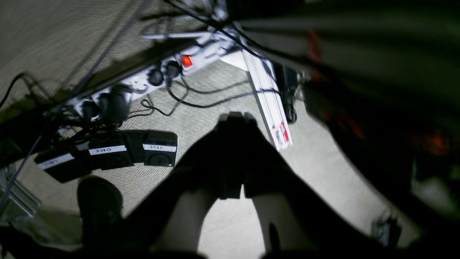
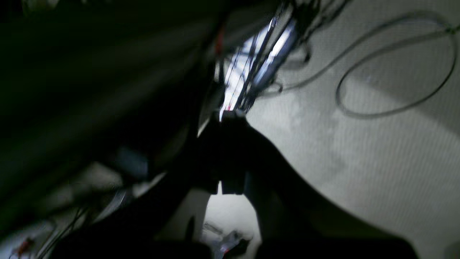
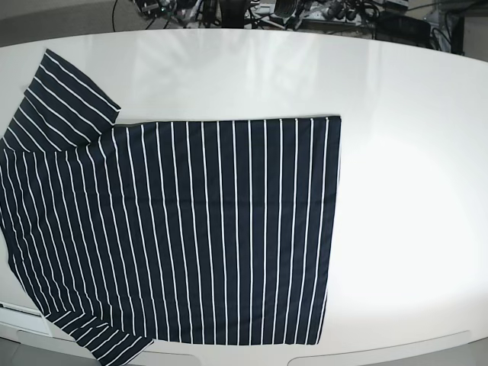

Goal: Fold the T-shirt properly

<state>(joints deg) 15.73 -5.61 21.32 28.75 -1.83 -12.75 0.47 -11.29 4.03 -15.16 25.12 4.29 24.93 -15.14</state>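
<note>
The T-shirt (image 3: 191,229) lies flat on the white table (image 3: 412,152), spread over the table's left and middle, with one sleeve at the far left and its bottom sleeve right at the near edge, so I think a pull there could drag it off, or a pinch could grab only one layer and leave it bunched. Both grippers are away from the shirt, off the table's far edge at about table height: the right gripper (image 2: 231,118) high above a looped cable (image 2: 391,68), the left gripper (image 1: 235,118) high above a power strip (image 1: 151,77) and black boxes (image 1: 107,153). Both are clenched on nothing.
</note>
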